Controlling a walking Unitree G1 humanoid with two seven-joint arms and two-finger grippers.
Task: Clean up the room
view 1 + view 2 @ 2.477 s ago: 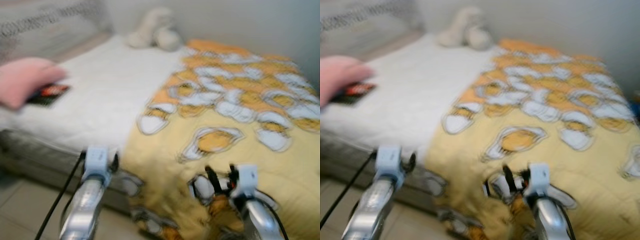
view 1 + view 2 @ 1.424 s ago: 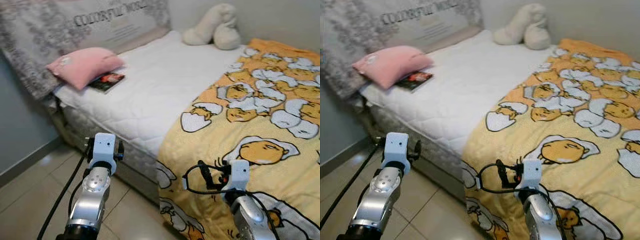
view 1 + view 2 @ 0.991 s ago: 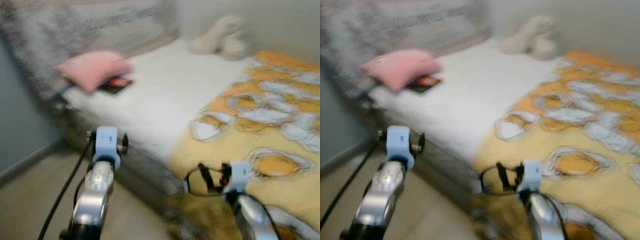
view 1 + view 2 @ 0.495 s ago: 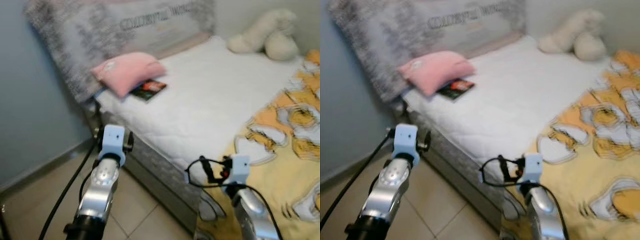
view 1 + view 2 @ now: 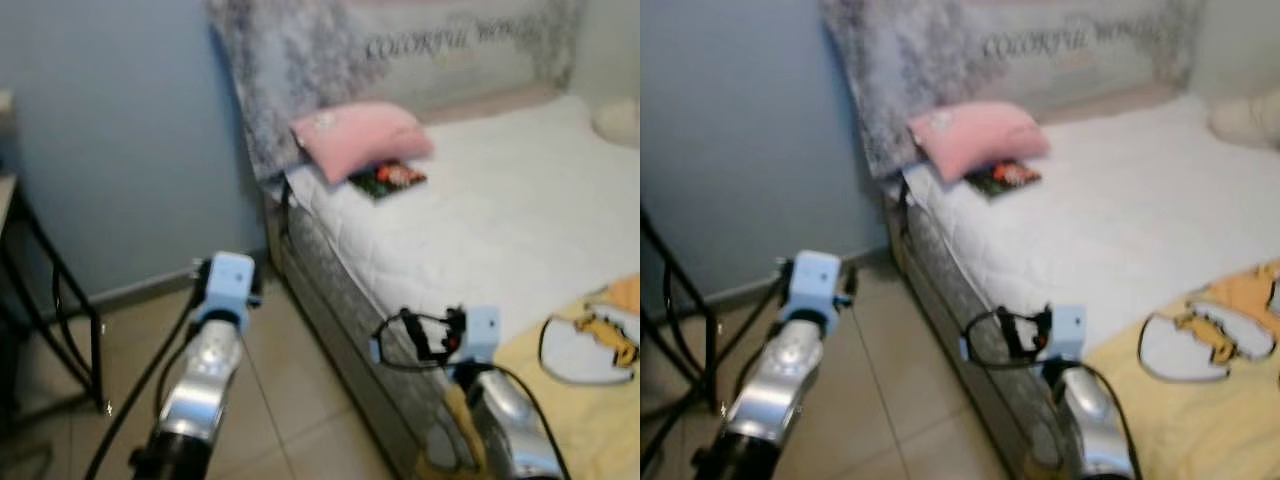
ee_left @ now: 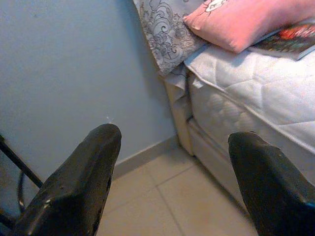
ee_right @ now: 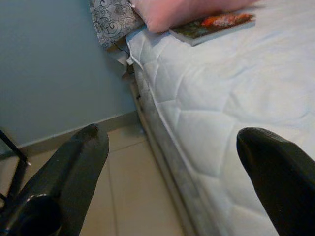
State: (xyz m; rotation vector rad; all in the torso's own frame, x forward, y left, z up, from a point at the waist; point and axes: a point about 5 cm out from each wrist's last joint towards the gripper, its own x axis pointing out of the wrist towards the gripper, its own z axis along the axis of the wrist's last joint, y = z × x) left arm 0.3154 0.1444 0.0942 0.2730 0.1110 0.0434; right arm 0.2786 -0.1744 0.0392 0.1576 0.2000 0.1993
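A pink pillow lies at the head of the white mattress, with a dark book tucked against its near side. A yellow cartoon-print blanket covers the foot end at the lower right. My left gripper hangs open over the floor tiles beside the bed, empty, facing the wall and the bed's corner. My right gripper is open and empty too, held low by the mattress edge and facing the book and pillow.
A grey patterned headboard cover with lettering stands behind the pillow. The blue-grey wall stands to the left, with black metal furniture legs in front of it. Beige floor tiles run alongside the bed. A cream plush toy lies at the far right.
The camera has swung left: the wall and the black legs came into view, and the blanket and plush slid to the right edge. Both arms rose a little and turned, grippers open.
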